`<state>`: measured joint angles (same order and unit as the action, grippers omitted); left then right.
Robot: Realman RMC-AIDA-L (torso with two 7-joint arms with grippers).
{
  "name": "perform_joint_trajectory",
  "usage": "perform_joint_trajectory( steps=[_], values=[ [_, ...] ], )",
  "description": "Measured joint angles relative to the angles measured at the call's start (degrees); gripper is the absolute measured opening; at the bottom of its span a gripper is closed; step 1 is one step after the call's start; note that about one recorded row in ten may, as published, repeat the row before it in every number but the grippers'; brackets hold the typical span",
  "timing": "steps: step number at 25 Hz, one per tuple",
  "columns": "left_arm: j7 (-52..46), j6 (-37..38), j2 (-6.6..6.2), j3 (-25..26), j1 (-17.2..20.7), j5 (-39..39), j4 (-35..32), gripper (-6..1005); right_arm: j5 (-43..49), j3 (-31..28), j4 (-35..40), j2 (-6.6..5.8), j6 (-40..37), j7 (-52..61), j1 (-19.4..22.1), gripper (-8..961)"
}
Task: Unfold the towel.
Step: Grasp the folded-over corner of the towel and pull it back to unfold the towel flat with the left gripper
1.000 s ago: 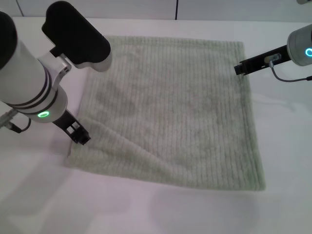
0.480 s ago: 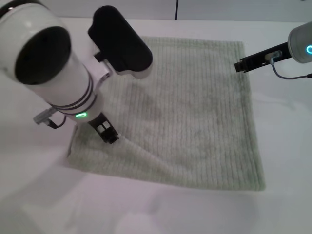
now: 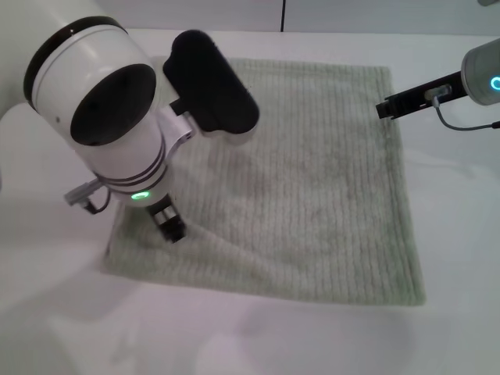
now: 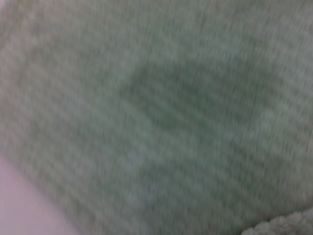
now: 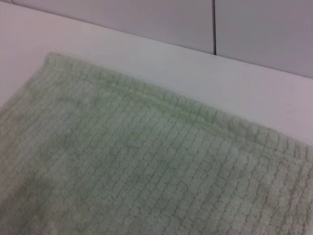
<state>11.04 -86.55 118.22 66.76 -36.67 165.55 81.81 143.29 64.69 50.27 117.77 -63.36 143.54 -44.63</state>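
The pale sage-green ribbed towel [image 3: 312, 180] lies spread almost flat on the white table [image 3: 453, 258]. A low ridge [image 3: 223, 238] runs across its near left part. My left gripper [image 3: 170, 227] points down onto the towel just inside its left edge, at the start of that ridge. The left wrist view is filled by the towel [image 4: 156, 117] from very close. My right gripper [image 3: 385, 108] hovers at the towel's far right corner. The right wrist view shows the towel's hemmed far edge [image 5: 161, 105].
The bulky left arm [image 3: 117, 117] hangs over the towel's far left part and hides it. A white wall with a dark seam [image 3: 282, 14] stands behind the table. Bare tabletop lies in front of the towel and to its right.
My left arm has swung to the right, and its gripper has moved from the towel's left edge onto the cloth. The right arm has not moved.
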Motion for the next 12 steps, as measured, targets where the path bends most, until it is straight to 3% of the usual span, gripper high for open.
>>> perform_joint_trajectory(
  steps=[10,12],
  values=[
    [-0.22,-8.54,-1.59,-0.21,3.23,0.11,3.92,585,-0.04,-0.01,-0.37,0.09,0.43,-0.21,0.17,18],
    [-0.73,-8.89,-2.25,-0.20,3.71,0.15,7.41,585,-0.04,0.04,-0.31,0.15,0.84,-0.24,0.17,19]
  ],
)
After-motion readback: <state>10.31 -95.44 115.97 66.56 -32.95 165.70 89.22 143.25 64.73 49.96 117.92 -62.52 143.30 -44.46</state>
